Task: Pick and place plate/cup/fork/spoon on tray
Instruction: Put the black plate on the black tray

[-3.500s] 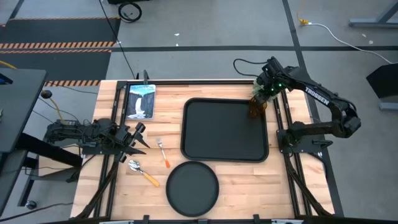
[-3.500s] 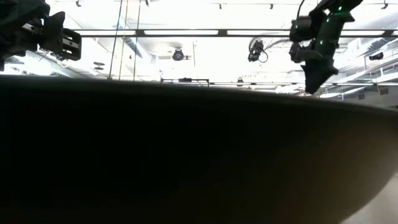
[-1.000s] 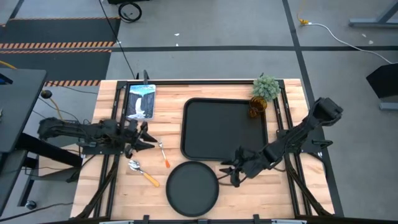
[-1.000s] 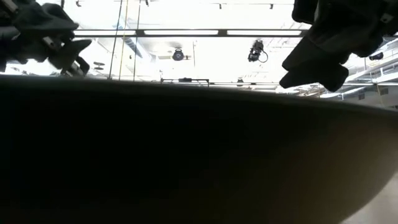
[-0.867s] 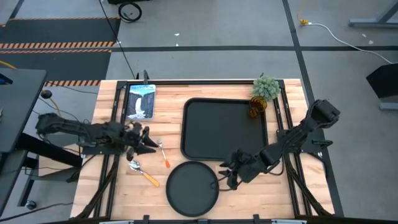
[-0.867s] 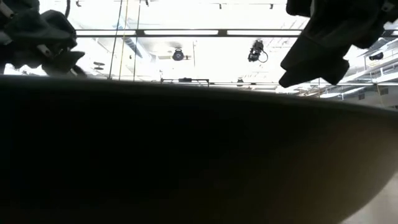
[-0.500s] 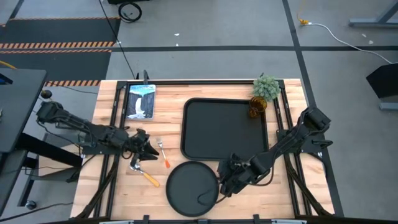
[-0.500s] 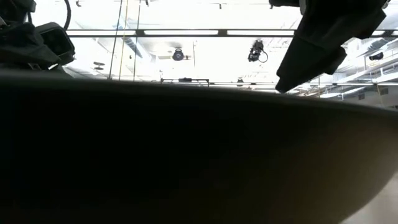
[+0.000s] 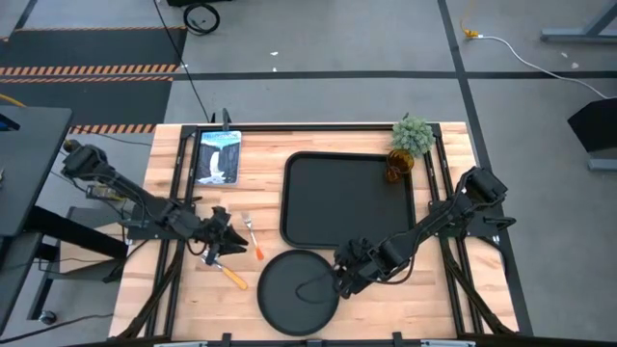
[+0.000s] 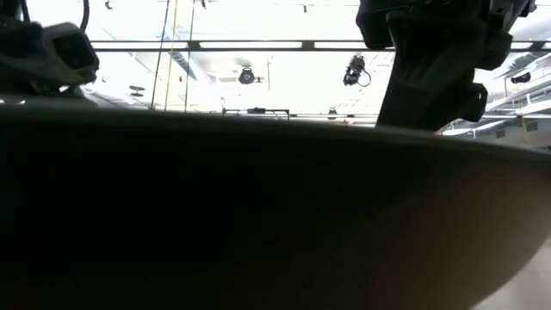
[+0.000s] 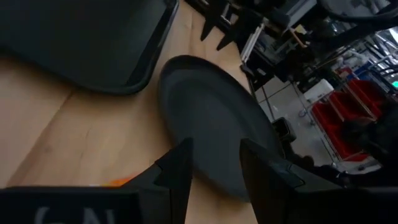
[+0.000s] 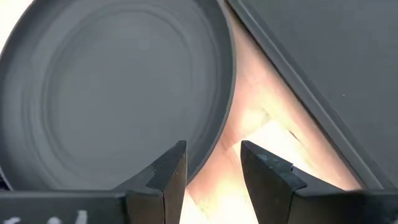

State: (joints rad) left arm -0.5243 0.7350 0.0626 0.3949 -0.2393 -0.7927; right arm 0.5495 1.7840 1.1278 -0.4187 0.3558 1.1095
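The round black plate lies flat on the wooden table near its front edge, just in front of the black tray. The amber cup stands in the tray's far right corner. The fork lies left of the tray. The spoon's orange handle shows below my left gripper, which is open low over the spoon and hides its bowl. My right gripper is open at the plate's right rim, which runs between its fingers in the right wrist view.
A green potted plant stands by the tray's far right corner. A picture card lies at the far left. In the low view a dark shape close to the camera blocks the table, and only the arms show above it.
My right gripper has gone toward the table's left and near edges, from beside the tray's far right corner to the plate's right rim. My left gripper has moved toward the near edge and down, from beside the fork to over the spoon's bowl. No thing has moved.
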